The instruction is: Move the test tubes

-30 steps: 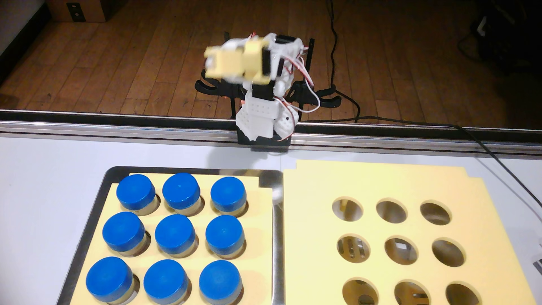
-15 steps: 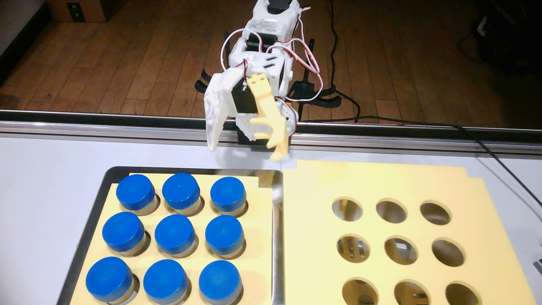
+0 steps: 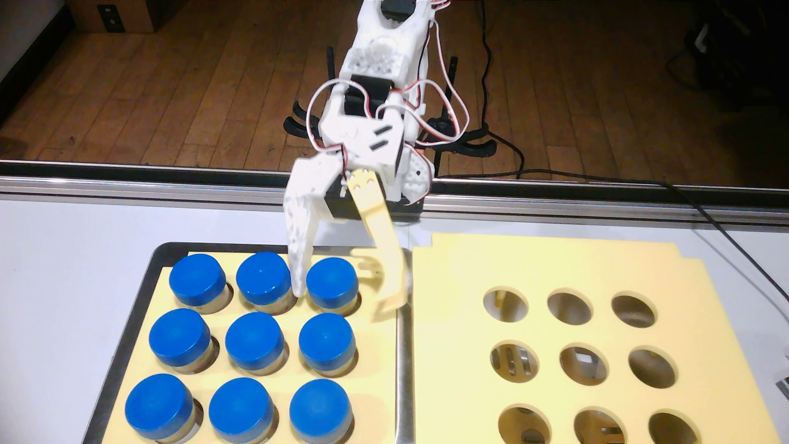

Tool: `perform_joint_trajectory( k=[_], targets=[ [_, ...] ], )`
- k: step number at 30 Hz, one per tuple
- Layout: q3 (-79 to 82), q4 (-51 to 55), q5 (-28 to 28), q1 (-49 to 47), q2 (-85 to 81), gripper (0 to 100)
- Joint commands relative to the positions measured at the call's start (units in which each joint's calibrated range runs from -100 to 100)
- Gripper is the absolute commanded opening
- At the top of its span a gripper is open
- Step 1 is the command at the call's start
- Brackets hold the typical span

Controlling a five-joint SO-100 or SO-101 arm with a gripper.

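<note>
Landmark: steel tray (image 3: 403,384), fixed view.

Nearest row on the tray: three test tubes (image 3: 239,412), blue caps up, seated in the tray's yellow foam (image 3: 375,375). Middle row: three more, undisturbed. Far row: three more; the rightmost one, target tube (image 3: 331,282), sits between the fingers. All nine are in the tray; none moved yet.

Right of the tray: second foam sheet (image 3: 550,264) with nine round holes (image 3: 570,307), all empty.

Gripper (image 3: 343,301): jaws spread wide, nothing held. White finger (image 3: 299,256) is down in the narrow gap between the target cap and the far-middle cap (image 3: 263,277); contact cannot be judged. Yellow finger (image 3: 390,273) hangs over the tray's right rim side, clear of the cap.

Risks, as judged:
- White finger may press on the far-middle cap during closing, tilting that tube.
- Grip looks off-centre; closing could shove the tube sideways in its hole before clamping.
- Yellow fingertip may snag foam or rim if lowered further.
</note>
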Motion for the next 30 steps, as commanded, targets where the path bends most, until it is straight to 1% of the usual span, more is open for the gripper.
perform_joint_trajectory(
  k=[1, 2, 5, 7, 9, 11, 12, 13, 14, 18, 23, 25, 27, 28, 29, 30],
  targets=[
    [-1.75, 0.85, 0.03, 0.52, 0.21, 22],
    [-1.75, 0.95, 0.03, 0.52, 0.21, 20],
    [-1.93, 0.95, -0.03, 0.52, 0.21, 18],
    [-1.93, 1.04, 0.13, 0.52, 0.21, 16],
    [-2.3, 1.24, 0.18, 0.52, 0.21, 12],
    [-4.66, 7.12, 0.24, 0.52, 0.21, 8],
    [-9.01, 12.72, 0.24, 0.59, 0.21, 7],
    [-11.37, 14.36, 0.24, 0.67, 0.13, 7],
    [-17.09, 15.71, 0.24, 1.7, -0.83, 7],
    [-33.16, 15.61, -0.13, 4.0, -6.56, 7],
    [-47.14, 15.42, -0.24, 2.96, -11.86, 7],
    [-51.59, 15.32, -0.24, -1.93, -10.38, 7],
    [-53.05, 14.65, -0.24, -9.93, -4.74, 7],
    [-53.5, 10.69, -0.24, -15.12, -0.48, 7],
    [-53.5, 8.37, -0.24, -17.49, 1.69, 7],
    [-53.59, 3.45, -0.24, -22.31, 6.46, 7]
  ],
)
